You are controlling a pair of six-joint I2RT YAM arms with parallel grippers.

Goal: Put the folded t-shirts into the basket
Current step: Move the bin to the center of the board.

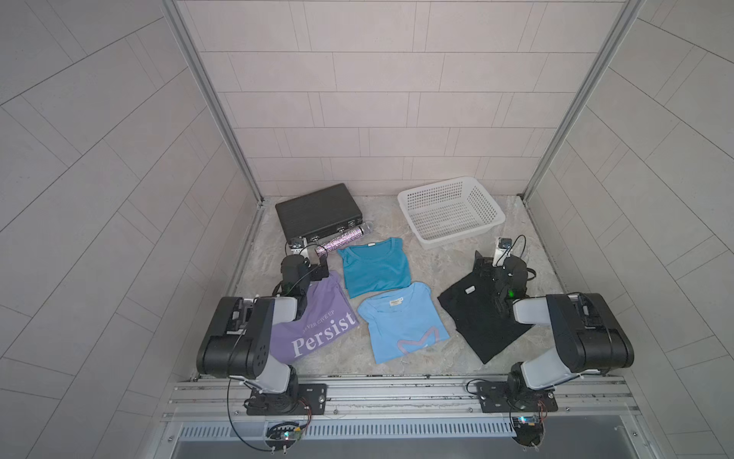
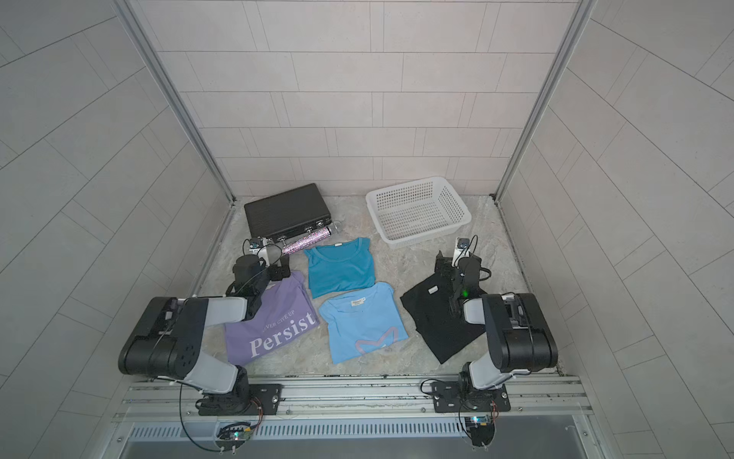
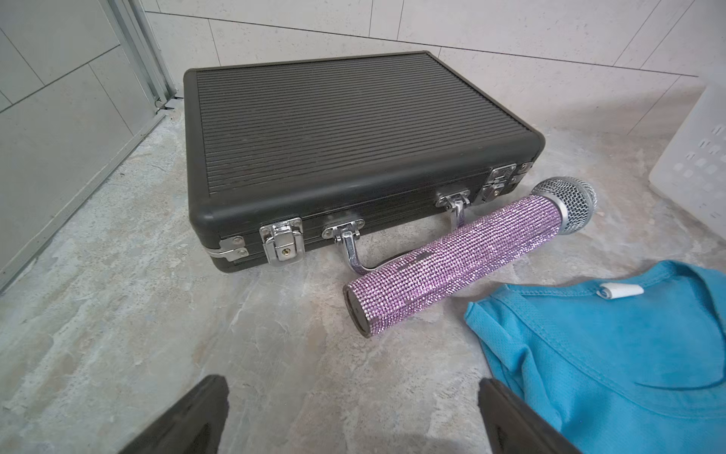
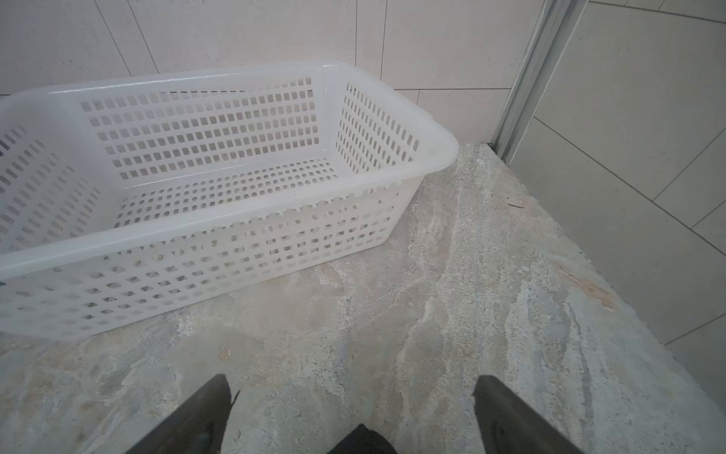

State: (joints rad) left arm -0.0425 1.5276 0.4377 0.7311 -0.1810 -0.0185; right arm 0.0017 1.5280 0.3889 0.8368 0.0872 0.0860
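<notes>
Four folded t-shirts lie flat on the stone table in both top views: teal point(image 1: 375, 266) point(image 2: 341, 266), light blue point(image 1: 401, 322) point(image 2: 361, 322), lilac "Persist" point(image 1: 317, 322) point(image 2: 274, 322) and black point(image 1: 472, 314) point(image 2: 433, 314). The white basket point(image 1: 456, 237) point(image 2: 425, 237) point(image 4: 235, 214) stands empty at the back right. My left gripper point(image 1: 323, 260) point(image 3: 353, 385) hovers open over bare table just past the lilac shirt, beside the teal shirt point(image 3: 609, 353). My right gripper point(image 1: 482, 262) point(image 4: 351, 383) is open above the black shirt's far corner point(image 4: 361, 440), short of the basket.
A black ribbed briefcase point(image 1: 317, 210) point(image 3: 345, 133) lies at the back left, with a glittery purple microphone point(image 1: 343, 236) point(image 3: 463, 259) resting against its handle side, close to the teal shirt. Tiled walls close in the table on three sides.
</notes>
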